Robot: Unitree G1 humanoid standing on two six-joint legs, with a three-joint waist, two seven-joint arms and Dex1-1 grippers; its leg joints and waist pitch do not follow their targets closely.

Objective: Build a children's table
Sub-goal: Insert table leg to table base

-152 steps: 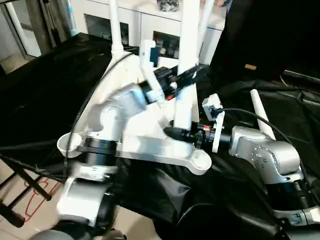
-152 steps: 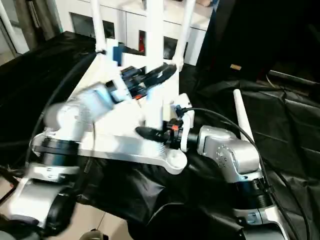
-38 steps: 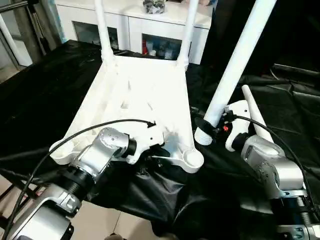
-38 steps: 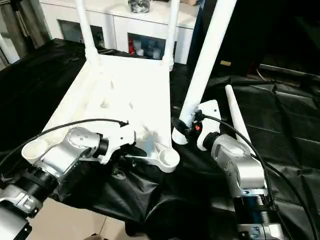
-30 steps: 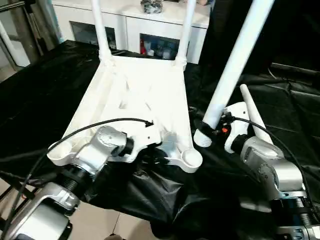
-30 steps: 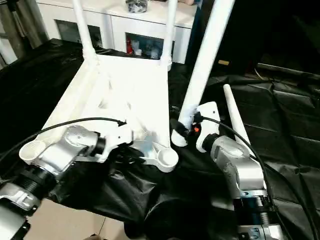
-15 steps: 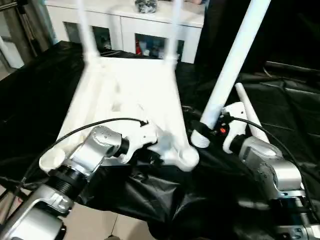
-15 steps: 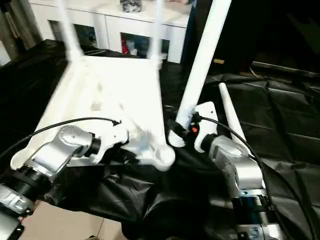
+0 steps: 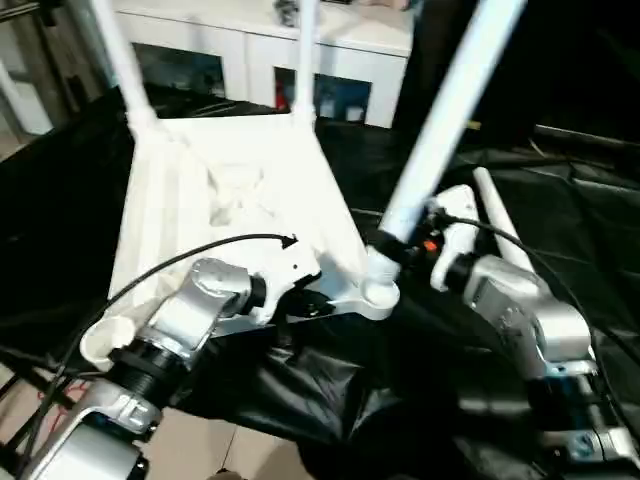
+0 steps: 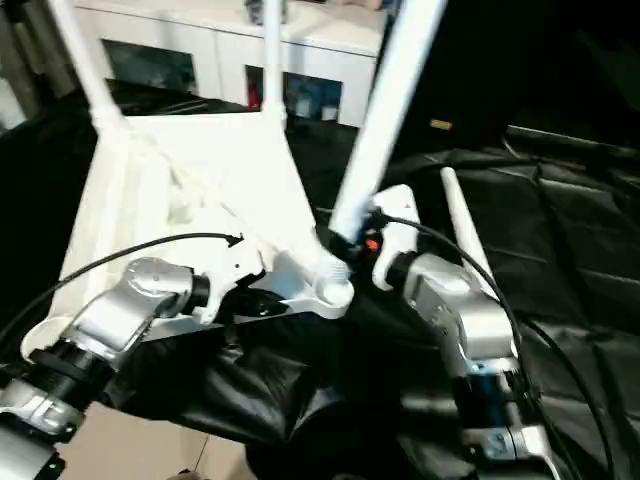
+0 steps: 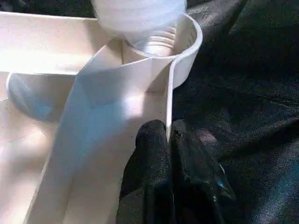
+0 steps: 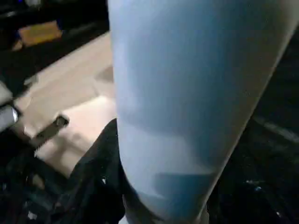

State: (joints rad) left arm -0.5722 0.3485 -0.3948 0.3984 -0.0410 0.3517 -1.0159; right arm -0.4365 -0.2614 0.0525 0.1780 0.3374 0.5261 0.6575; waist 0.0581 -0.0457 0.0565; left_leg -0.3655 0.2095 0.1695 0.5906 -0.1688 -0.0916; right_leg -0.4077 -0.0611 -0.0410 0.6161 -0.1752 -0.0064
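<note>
Left tool [image 11: 168, 137] is clenching the thin near rim of the upturned white table body [image 9: 230, 190], one black finger [image 11: 149, 144] inside the wall and the other outside it, just beside the near right corner socket [image 9: 378, 292]. Right tool [image 9: 395, 243] is grasping the tilted leg [image 9: 440, 120] close to its lower end, with a black finger [image 12: 98, 177] lying along the tube in the right wrist view. That leg is leaning away from the table body, rising up and to the right until it is leaving the picture. Its ribbed lower end [image 11: 154, 42] is sitting at the mouth of the corner socket; how far it is reaching in, I cannot tell.

The table body is lying underside up on the black-draped tabletop [image 9: 60, 200], its ribs facing the camera and its near edge lying on the cloth, with more cloth showing in front of it. Two far legs [image 9: 120, 60] are standing upright in the far corner sockets, the second one [image 9: 305, 50] to the right of the first. The near left corner socket [image 9: 110, 340] is showing as an open round cup beside the left forearm.

A loose leg [image 9: 500, 215] is lying on the black cloth behind the right arm, well apart from the table body. Beyond the far edge a white cabinet [image 9: 250, 50] is standing, and pale floor [image 9: 200, 450] is showing below the tabletop's front.
</note>
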